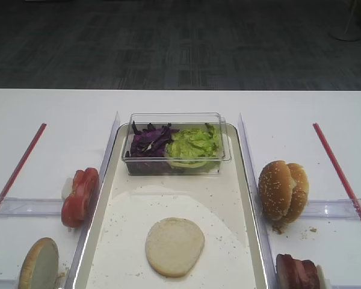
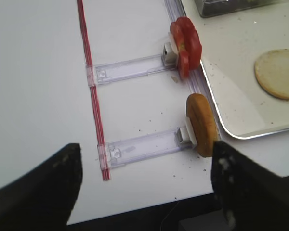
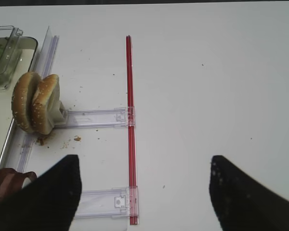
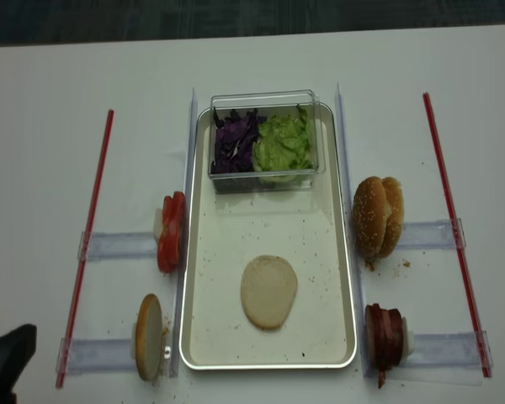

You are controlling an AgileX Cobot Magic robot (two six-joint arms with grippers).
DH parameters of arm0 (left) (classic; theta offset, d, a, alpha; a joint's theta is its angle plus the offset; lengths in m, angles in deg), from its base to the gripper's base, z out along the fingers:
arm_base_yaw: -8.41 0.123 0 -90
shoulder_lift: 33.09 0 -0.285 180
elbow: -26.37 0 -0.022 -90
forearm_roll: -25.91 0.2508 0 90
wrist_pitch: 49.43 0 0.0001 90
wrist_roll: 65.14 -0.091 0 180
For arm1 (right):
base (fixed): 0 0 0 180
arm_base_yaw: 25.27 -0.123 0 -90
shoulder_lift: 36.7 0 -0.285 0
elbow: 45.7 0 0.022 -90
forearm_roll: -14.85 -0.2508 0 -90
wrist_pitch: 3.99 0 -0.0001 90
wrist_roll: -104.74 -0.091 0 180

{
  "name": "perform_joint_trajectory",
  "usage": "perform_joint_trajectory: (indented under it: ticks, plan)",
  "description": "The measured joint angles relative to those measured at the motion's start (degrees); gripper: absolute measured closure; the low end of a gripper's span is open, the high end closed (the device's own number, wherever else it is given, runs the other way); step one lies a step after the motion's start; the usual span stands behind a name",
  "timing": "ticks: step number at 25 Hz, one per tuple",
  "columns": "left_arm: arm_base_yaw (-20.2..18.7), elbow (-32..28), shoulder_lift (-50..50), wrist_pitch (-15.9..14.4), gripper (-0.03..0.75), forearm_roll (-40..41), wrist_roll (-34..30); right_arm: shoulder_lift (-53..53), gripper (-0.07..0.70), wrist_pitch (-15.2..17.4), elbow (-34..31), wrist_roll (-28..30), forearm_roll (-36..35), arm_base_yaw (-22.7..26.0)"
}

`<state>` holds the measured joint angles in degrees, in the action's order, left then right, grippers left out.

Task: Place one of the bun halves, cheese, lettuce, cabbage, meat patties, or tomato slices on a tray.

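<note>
A flat cream bun half lies on the tray, apart from both grippers. Another bun half stands on edge left of the tray. Beyond it stand the tomato slices. Cabbage and lettuce share a clear tub at the tray's far end. The meat patties stand to the right. No cheese is in view. My left gripper hangs open over the table's near left edge. My right gripper is open over bare table, right of the patties.
Two sesame buns stand on edge right of the tray. Clear plastic rails and red strips lie on the white table on both sides. The table's front edge is just beneath my left gripper.
</note>
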<state>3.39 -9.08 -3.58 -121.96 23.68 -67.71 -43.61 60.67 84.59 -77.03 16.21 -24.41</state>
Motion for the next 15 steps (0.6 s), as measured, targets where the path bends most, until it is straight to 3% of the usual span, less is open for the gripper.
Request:
perform_joint_trajectory:
  ticks: [15]
  plan:
    - [0.1,-12.3,-15.3,2.7,0.207,-0.3,-0.3,0.0,0.061,0.0,0.0,0.0,0.0,0.0]
